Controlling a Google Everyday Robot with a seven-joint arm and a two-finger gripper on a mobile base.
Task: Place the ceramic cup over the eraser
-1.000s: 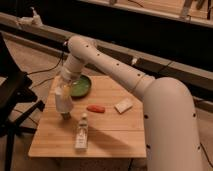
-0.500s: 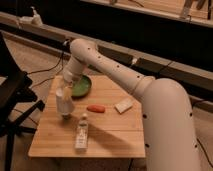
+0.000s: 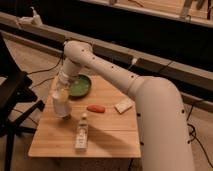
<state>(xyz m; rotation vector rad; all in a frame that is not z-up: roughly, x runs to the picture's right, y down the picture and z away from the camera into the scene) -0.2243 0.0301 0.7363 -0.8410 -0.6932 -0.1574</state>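
My pale gripper is in the air near the left edge of the wooden table [image 3: 110, 132]. It is at the end of the white arm that comes in from the right. The white eraser [image 3: 122, 106] lies flat right of the table's middle, well apart from my gripper. Between them lies a small red-orange object [image 3: 96, 108].
A green bowl [image 3: 79, 86] sits at the table's back left, just behind my gripper. A small bottle [image 3: 81, 132] lies on its side toward the front. A dark chair [image 3: 15, 95] stands left of the table. A ledge runs behind.
Almost nothing: my gripper stays in the same spot at the left of the table, with at most a slight shift.
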